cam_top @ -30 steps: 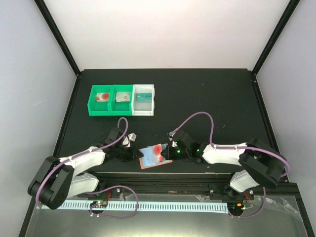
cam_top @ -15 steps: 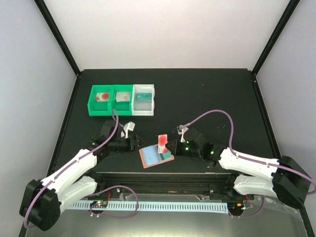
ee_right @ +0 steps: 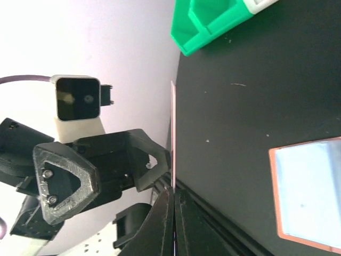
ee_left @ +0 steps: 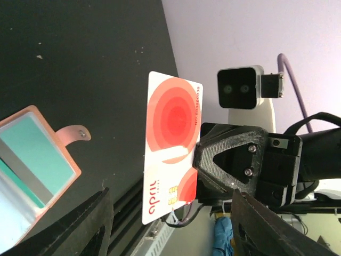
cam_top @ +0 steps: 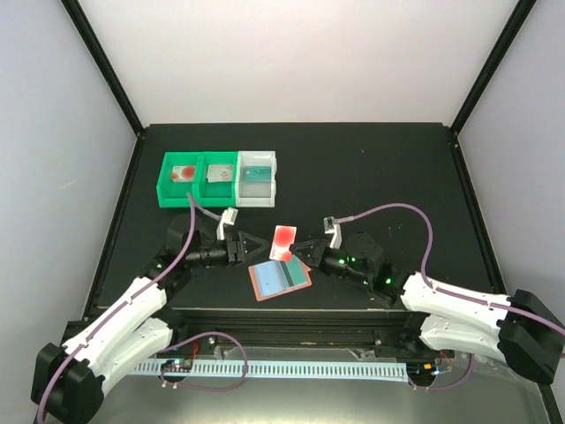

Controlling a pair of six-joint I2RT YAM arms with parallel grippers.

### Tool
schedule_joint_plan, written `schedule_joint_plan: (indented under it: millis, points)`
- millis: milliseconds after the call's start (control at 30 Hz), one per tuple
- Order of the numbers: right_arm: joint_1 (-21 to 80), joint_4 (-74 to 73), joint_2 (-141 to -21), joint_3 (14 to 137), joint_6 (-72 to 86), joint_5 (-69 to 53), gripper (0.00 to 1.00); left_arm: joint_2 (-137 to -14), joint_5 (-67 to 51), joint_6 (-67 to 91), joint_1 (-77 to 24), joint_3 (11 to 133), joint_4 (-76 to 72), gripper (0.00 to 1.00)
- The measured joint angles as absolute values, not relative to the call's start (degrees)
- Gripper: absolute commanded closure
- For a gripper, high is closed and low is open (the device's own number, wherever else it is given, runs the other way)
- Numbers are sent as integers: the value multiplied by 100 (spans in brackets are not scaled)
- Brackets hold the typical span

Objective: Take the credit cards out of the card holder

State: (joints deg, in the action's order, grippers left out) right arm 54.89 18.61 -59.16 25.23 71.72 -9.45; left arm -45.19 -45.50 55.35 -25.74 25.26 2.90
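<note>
Thin pale plastic card [ee_right: 173,128] shows up edge-on here, bottom end pinched in the right gripper [ee_right: 173,212]. Left gripper [ee_right: 114,170] sits right beside it, black triangular fingers spread. Salmon-pink rectangular card holder [ee_right: 309,192] lies flat on the black table [ee_right: 256,106], green plastic bins [ee_right: 213,24] up top.

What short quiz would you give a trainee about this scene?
1. Which one pinches the white card with the red disc: A, the left gripper, or B, the right gripper?
2. True or false: the pink card holder lies on the table, touched by neither gripper.
3. Fill in: the left gripper's jaws stand ____.
Key: 1 B; 2 true; 3 open.
</note>
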Motion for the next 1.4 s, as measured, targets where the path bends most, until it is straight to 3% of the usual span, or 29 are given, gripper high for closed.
schedule_joint_plan:
  millis: [133,200,267,433,500,700,933,1200,1400]
  points:
    - [5505,2241,-5942,2473,7387,-989,99,-4510,-4589,5712,-2585,2486,78,38]
    - [5535,2370,-5964,2475,7430,-1009,99,-4512,-4604,5795,-2604,2418,-43,44]
    - [5566,2443,-6005,2484,7450,-1028,99,-4512,-4628,5902,-2628,2353,-141,54]
    - [5658,2587,-6211,2530,7476,-1116,99,-4528,-4663,6053,-2639,2298,-368,90]
    - [5666,2622,-6241,2547,7450,-1133,97,-4574,-4674,6060,-2637,2283,-443,98]
    - [5706,2158,-6163,2657,6884,-1221,75,-4560,-4906,6064,-2646,2261,-703,98]
    - [5653,172,-5391,3590,5238,-1304,54,-4510,-5374,5415,-2668,2506,-405,98]
    - [5459,-2366,-5424,5393,3328,-1444,45,-4615,-6042,4101,-2676,2921,679,98]
    - [5459,-3448,-5955,6191,2536,-1695,42,-4644,-6340,3601,-2790,2906,1109,98]
